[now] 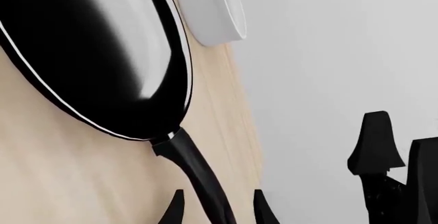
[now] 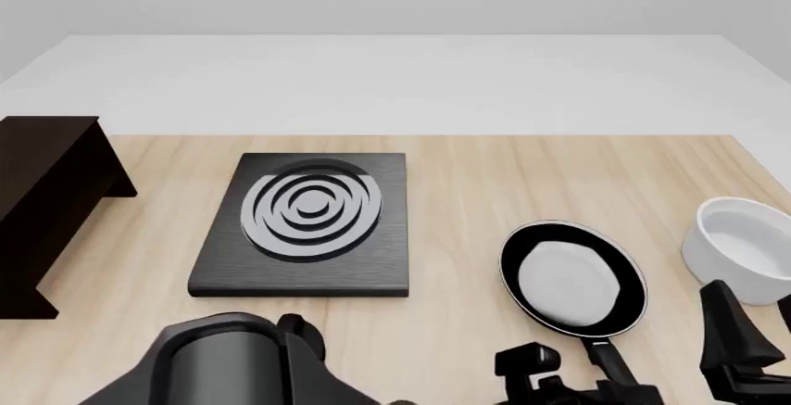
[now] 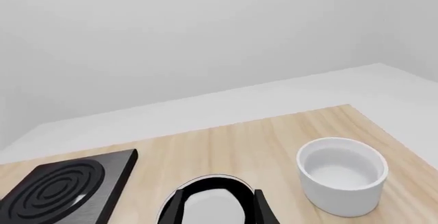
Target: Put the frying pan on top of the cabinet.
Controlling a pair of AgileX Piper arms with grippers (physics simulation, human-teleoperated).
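The frying pan [image 2: 571, 280] sits on the table at the right, pale inside, its long black handle [image 2: 606, 360] pointing toward the near edge. In the left wrist view my left gripper [image 1: 217, 211] is open, a fingertip on each side of the pan handle [image 1: 198, 167] with gaps showing. My right gripper [image 3: 215, 208] is open and holds nothing; it hovers near the front right edge [image 2: 754, 335], beside the pan [image 3: 208, 201]. The dark cabinet [image 2: 43, 201] stands at the far left, its flat top bare.
A flat black stove plate [image 2: 309, 224] with grey rings lies between the cabinet and the pan. A white bowl [image 2: 747, 247] stands just right of the pan, near the table's right edge. My left arm [image 2: 235, 363] crosses the near edge.
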